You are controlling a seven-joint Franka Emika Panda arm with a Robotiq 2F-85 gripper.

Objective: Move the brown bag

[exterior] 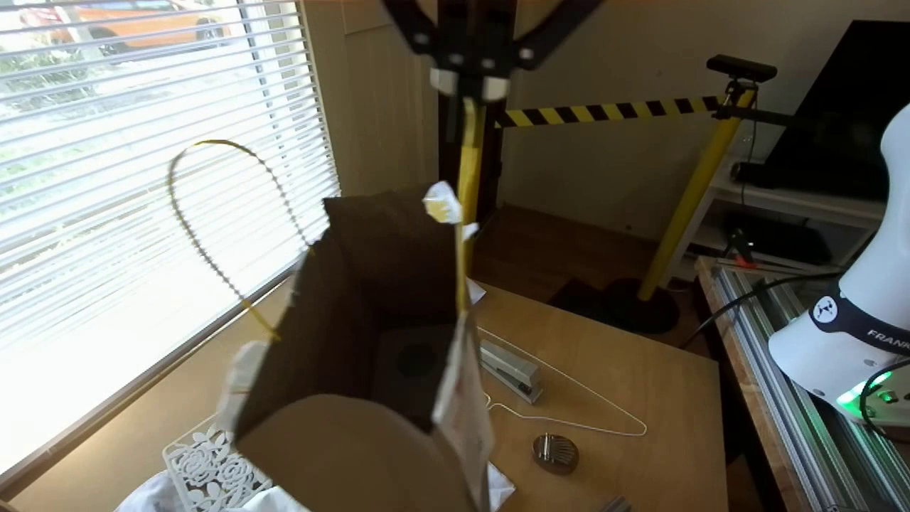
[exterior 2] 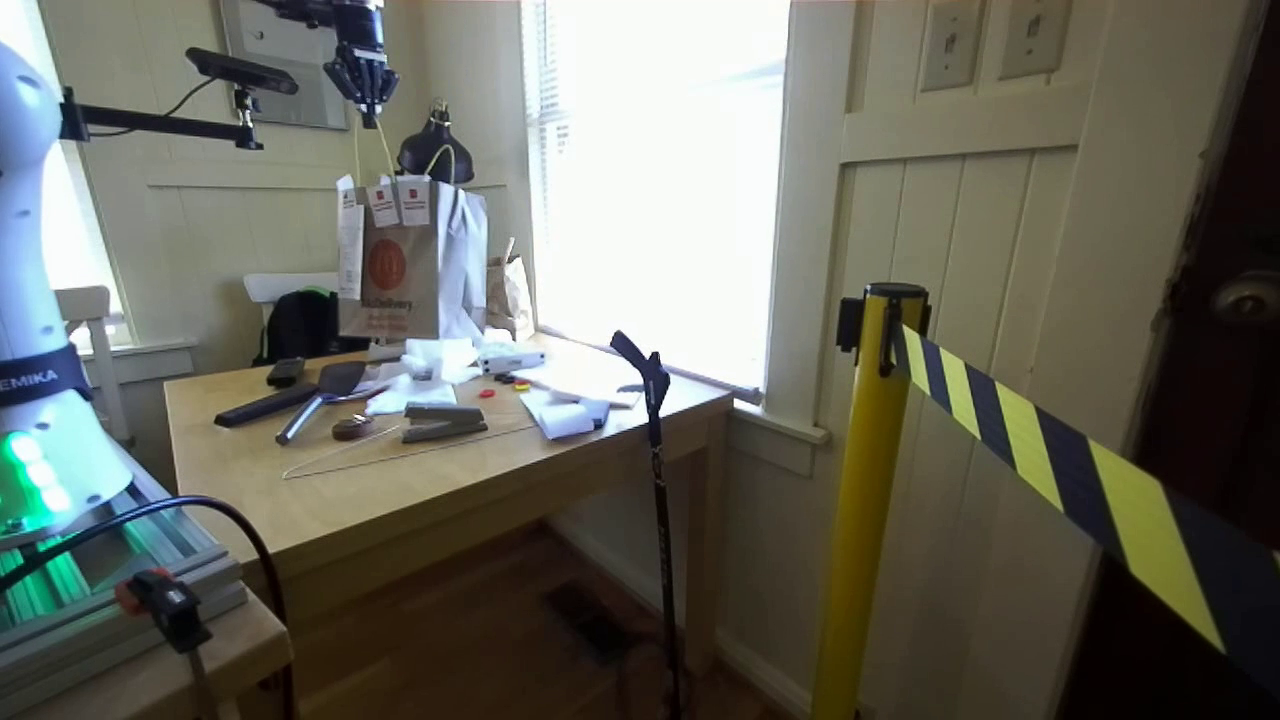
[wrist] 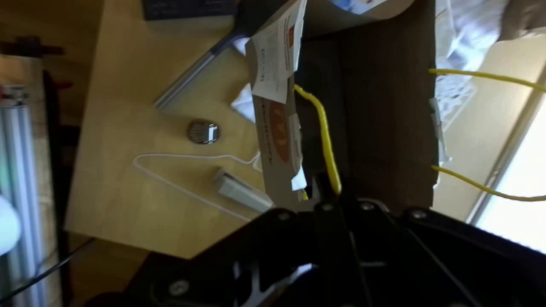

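The brown bag is a tall kraft-paper bag, upright with its mouth open. In an exterior view its face shows the round orange-red logo and white labels at the top. My gripper is above the bag's rim, its fingers closed on one yellow looped handle, which is pulled up taut. In the wrist view the bag lies beyond the fingertips, with the handle running into them. The other handle stands free at the opposite rim. I cannot tell whether the bag's bottom touches the table.
The table holds a stapler, a wire hanger, a small round thumb piano, a spatula and white crumpled papers. A smaller paper bag stands behind by the window. A black lamp is behind the bag.
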